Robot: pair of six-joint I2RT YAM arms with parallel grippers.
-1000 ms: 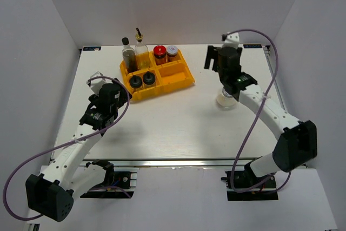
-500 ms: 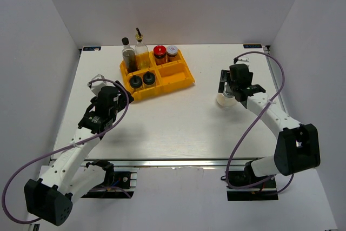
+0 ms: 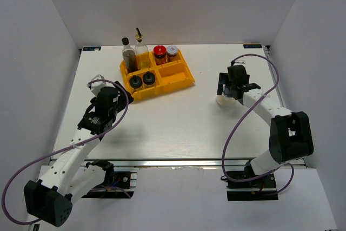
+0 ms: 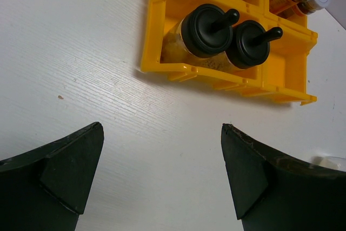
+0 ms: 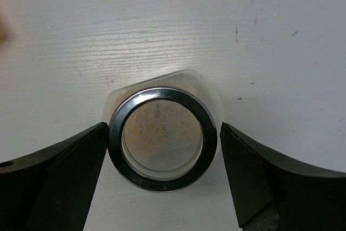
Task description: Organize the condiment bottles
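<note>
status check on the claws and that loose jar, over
Right claw open, astride the silver-rimmed jar, not clamped. Left claw open, empty. Six bottles in yellow tray. Path clear.

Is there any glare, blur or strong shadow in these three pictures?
Top view: even light, faint shadows beside the arms, a bright glare strip along the near edge of the table. Left wrist view: the yellow tray and shakers are sharp; the left gripper is dark. Right wrist view: the jar has a sharp rim; a blurred orange smudge sits at the upper left edge.
</note>
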